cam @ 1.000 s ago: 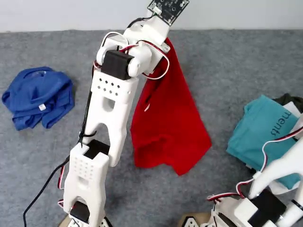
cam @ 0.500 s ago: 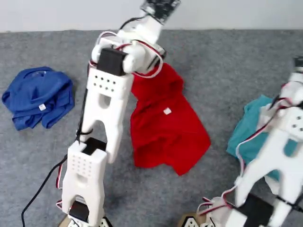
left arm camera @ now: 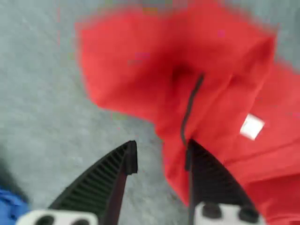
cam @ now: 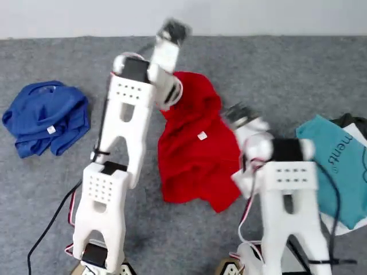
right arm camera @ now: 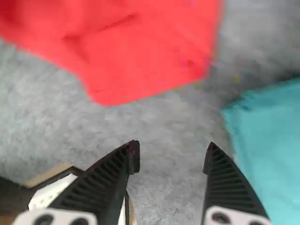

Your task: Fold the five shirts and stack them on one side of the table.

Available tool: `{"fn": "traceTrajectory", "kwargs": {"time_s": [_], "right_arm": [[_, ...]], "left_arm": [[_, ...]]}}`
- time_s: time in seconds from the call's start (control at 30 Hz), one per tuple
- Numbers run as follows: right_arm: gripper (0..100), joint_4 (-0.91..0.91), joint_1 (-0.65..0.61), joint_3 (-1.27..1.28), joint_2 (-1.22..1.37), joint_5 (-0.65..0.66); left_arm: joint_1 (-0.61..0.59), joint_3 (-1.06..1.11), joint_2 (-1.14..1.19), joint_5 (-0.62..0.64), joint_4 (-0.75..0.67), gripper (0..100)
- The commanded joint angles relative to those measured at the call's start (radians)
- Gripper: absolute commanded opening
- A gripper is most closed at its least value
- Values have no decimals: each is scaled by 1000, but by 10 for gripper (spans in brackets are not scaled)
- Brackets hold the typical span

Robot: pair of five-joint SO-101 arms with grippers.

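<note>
Three shirts read clearly from above on the grey table point(cam: 287, 69): a crumpled blue shirt point(cam: 46, 117) near the left edge, a red shirt point(cam: 198, 149) spread at the middle, and a teal shirt point(cam: 338, 166) cut off by the right edge. A dark garment point(cam: 351, 120) and a white one point(cam: 344, 228) peek from under the teal shirt, too hidden to identify. The left arm point(cam: 123, 143) covers the red shirt's left border, the right arm point(cam: 287, 189) its right border. From the left wrist, the left gripper point(left arm camera: 161, 154) has its jaws apart over the red shirt's edge, one finger point(left arm camera: 206, 178) overlapping the cloth near a white label point(left arm camera: 252, 126); contact cannot be judged. From the right wrist, the right gripper point(right arm camera: 172, 154) is partly open above bare table between the red and teal shirts, holding nothing.
</note>
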Motion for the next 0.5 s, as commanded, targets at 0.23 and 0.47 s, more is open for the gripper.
{"fn": "traceTrajectory", "kwargs": {"time_s": [0.23,0.47], "right_arm": [[231,-87,-317,80,62,9],[230,-139,-381,160,168,15]], "left_arm": [[3,134,130,8,21,86],[-9,134,163,-61,20,86]]}}
